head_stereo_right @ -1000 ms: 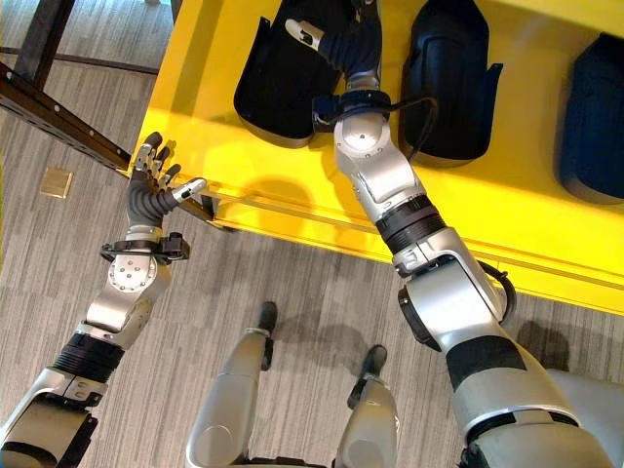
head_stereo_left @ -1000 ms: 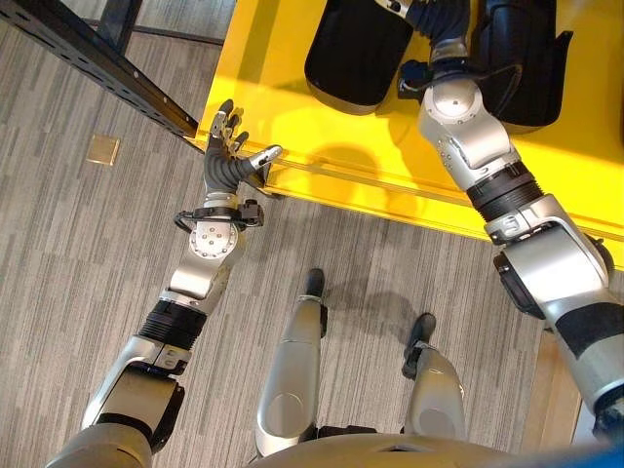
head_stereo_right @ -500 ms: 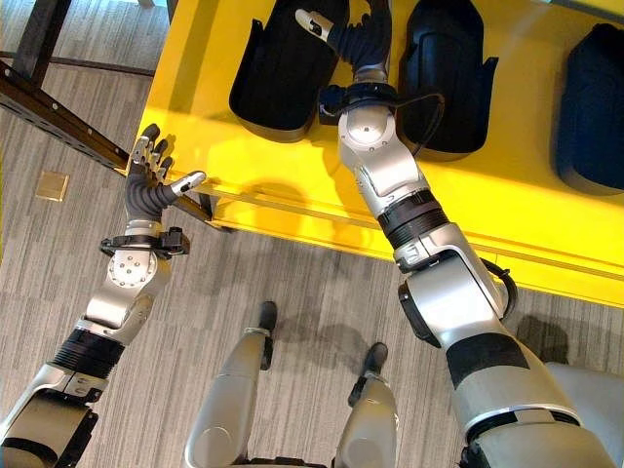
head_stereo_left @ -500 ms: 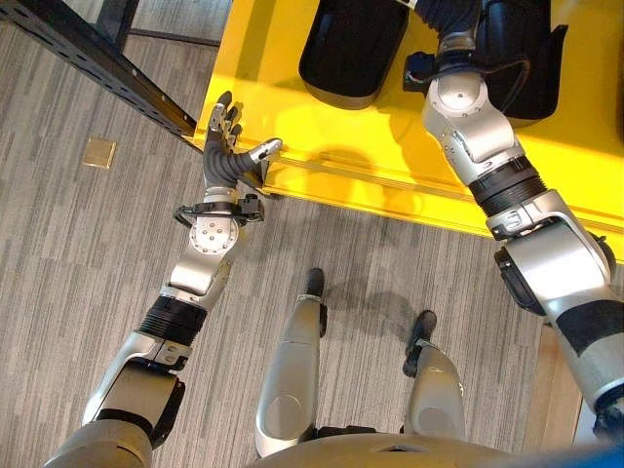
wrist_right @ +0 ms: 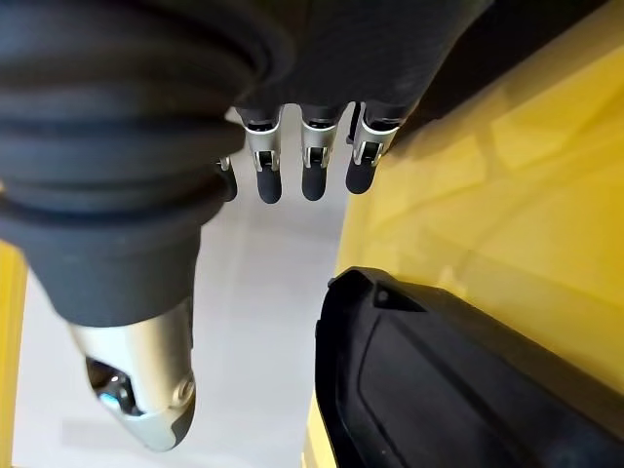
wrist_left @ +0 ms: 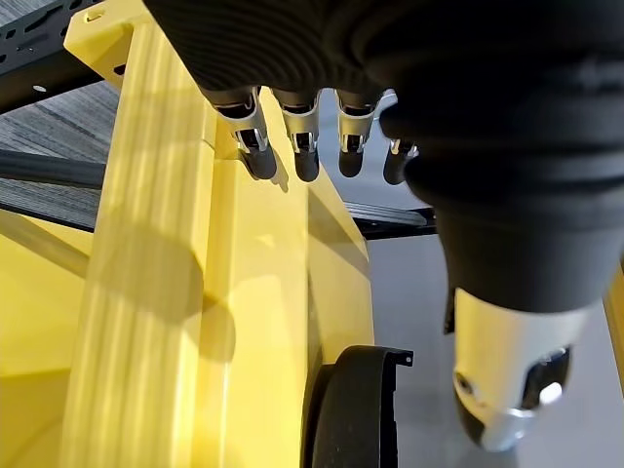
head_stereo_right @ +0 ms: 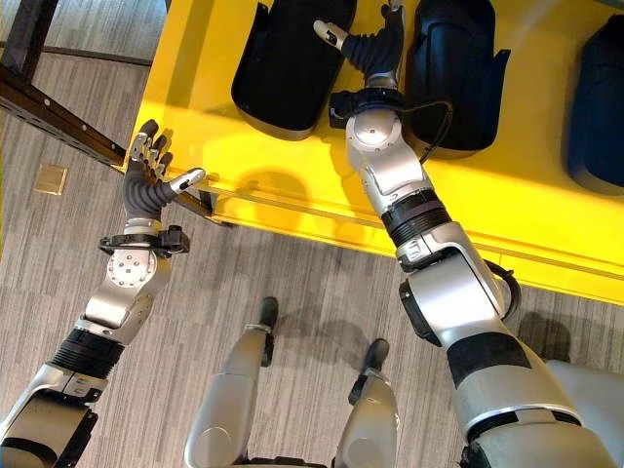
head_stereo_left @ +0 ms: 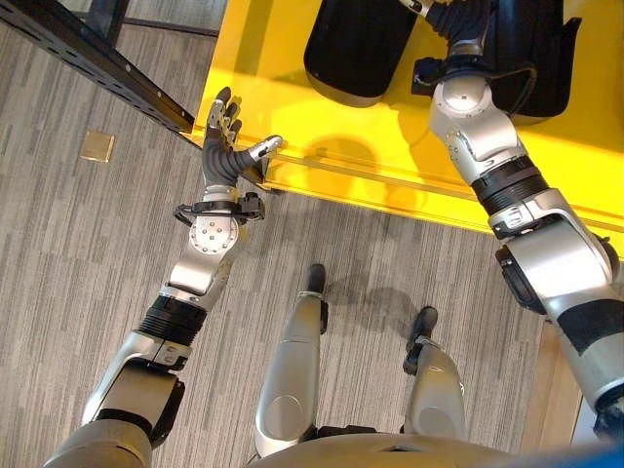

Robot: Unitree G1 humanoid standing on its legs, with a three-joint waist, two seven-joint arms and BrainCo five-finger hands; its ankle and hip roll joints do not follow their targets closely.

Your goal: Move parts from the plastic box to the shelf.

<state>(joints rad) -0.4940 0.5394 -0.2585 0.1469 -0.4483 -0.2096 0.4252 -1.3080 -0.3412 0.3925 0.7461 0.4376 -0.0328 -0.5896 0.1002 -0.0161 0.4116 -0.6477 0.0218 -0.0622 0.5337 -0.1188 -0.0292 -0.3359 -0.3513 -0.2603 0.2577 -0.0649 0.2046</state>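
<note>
I see the left robot hand (head_stereo_left: 225, 146) at the upper left of the head view, fingers straight and spread, thumb out to the side, holding nothing. Its thumb tip lies at the near corner of the yellow shelf (head_stereo_left: 390, 171), just beside the rim, and a dark shelf rail (head_stereo_left: 93, 60) runs diagonally across the upper left corner beyond it. The right robot hand (head_stereo_right: 372, 47) is at the top centre, reaching over the shelf with fingers relaxed and empty, in the gap between two black parts. One black part (head_stereo_right: 288, 58) lies to its left and another black part (head_stereo_right: 453, 73) to its right, both on the shelf. A third black part (head_stereo_right: 600, 107) lies at the right edge.
</note>
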